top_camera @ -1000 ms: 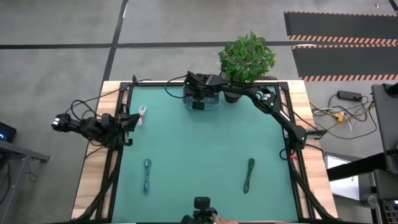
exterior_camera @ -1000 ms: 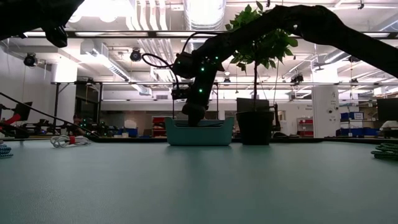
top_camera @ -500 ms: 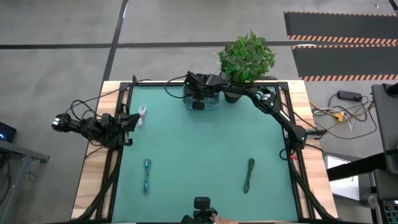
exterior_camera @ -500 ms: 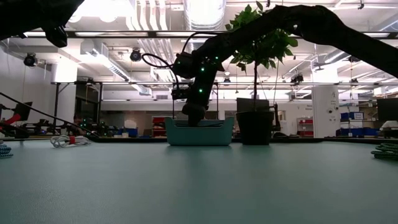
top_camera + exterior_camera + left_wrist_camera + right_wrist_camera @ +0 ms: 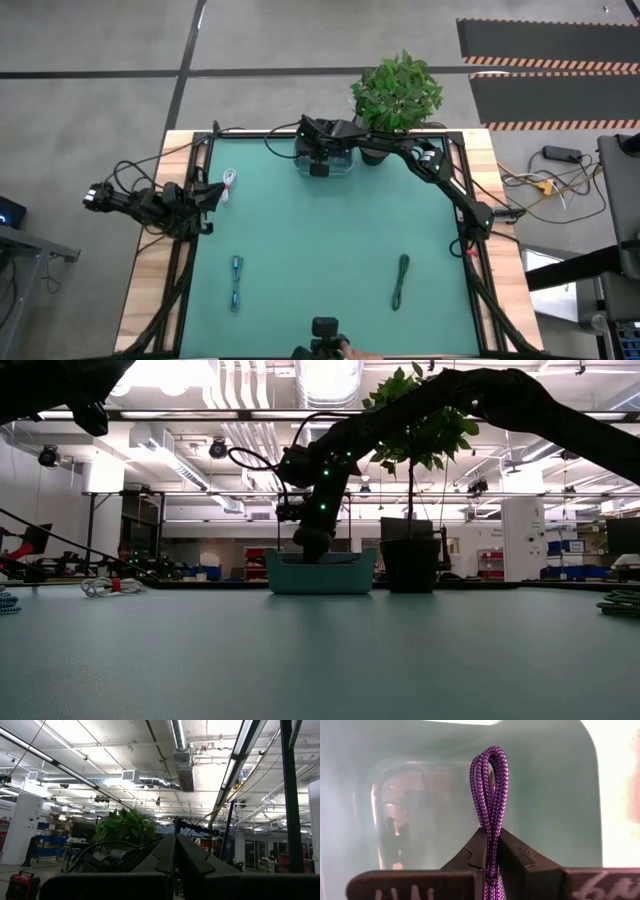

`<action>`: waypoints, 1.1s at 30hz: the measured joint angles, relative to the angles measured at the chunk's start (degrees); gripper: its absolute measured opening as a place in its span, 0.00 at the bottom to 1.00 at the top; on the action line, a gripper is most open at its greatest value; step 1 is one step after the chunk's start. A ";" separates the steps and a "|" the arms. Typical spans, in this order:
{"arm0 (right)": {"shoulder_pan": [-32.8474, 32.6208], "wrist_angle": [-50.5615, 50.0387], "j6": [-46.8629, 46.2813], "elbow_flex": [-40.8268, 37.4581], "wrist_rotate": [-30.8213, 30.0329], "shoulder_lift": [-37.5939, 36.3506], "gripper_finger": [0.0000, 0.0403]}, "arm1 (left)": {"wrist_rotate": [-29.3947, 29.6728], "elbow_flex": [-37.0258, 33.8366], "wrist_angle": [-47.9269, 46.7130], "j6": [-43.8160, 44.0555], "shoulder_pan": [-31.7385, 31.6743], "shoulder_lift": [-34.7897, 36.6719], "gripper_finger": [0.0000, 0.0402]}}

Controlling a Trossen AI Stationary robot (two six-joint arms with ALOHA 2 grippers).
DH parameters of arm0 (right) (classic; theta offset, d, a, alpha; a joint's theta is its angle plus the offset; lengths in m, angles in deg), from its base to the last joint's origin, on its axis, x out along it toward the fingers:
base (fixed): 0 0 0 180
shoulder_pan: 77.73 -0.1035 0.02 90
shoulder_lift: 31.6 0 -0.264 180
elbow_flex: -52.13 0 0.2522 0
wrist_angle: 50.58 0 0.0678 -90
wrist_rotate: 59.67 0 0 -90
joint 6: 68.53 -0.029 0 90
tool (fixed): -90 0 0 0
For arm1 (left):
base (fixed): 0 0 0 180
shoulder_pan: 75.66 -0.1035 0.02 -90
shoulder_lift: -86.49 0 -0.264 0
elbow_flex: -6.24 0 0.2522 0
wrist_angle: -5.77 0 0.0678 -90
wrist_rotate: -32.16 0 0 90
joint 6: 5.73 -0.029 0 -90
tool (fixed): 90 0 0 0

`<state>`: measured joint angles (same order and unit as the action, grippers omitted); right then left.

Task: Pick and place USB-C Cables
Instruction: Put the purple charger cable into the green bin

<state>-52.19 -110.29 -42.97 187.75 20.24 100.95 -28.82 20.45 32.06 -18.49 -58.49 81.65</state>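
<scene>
My right gripper (image 5: 489,851) is down inside a teal bin (image 5: 340,166) at the table's far edge, shut on a purple braided cable bundle (image 5: 491,785). In the low view its fingers (image 5: 314,546) dip behind the bin's wall (image 5: 322,574). A white-and-red cable (image 5: 231,185) lies near the left edge, a blue cable (image 5: 236,282) at near left and a green cable (image 5: 401,280) at near right, all flat on the mat. My left gripper (image 5: 175,851) is shut, holds nothing and waits at the left edge (image 5: 203,194). My right gripper pinches the purple cable bundle between its two fingers, several strands side by side (image 5: 490,832). The fingers point down into the bin from above and lie along the bundle. Its folded loop end (image 5: 491,754) sticks out past the fingertips; whether it touches the bin floor, I cannot tell.
A potted plant (image 5: 396,92) stands just right of the bin at the far edge. The black frame rails (image 5: 470,240) run along the table's sides. The middle of the green mat (image 5: 320,240) is bare between the lying cables.
</scene>
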 joint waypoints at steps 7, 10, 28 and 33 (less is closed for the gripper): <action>0.00 -0.04 -0.91 -0.05 0.00 0.00 0.06 | 0.01 0.01 0.00 -0.04 0.00 0.00 0.00; 0.00 -0.07 -0.92 -0.06 0.00 0.00 0.06 | 0.00 0.02 0.02 -0.07 -0.01 0.00 0.00; -0.04 -0.52 -1.38 -0.06 0.00 -0.02 0.06 | 0.00 0.02 0.04 -0.12 -0.02 0.00 0.00; -0.04 -0.50 -2.44 -0.06 0.00 -0.02 0.11 | 0.00 0.02 0.06 -0.13 0.00 -0.02 0.00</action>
<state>-52.24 -110.80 -45.41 187.68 20.24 100.93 -28.82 20.47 32.12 -18.62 -58.49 81.63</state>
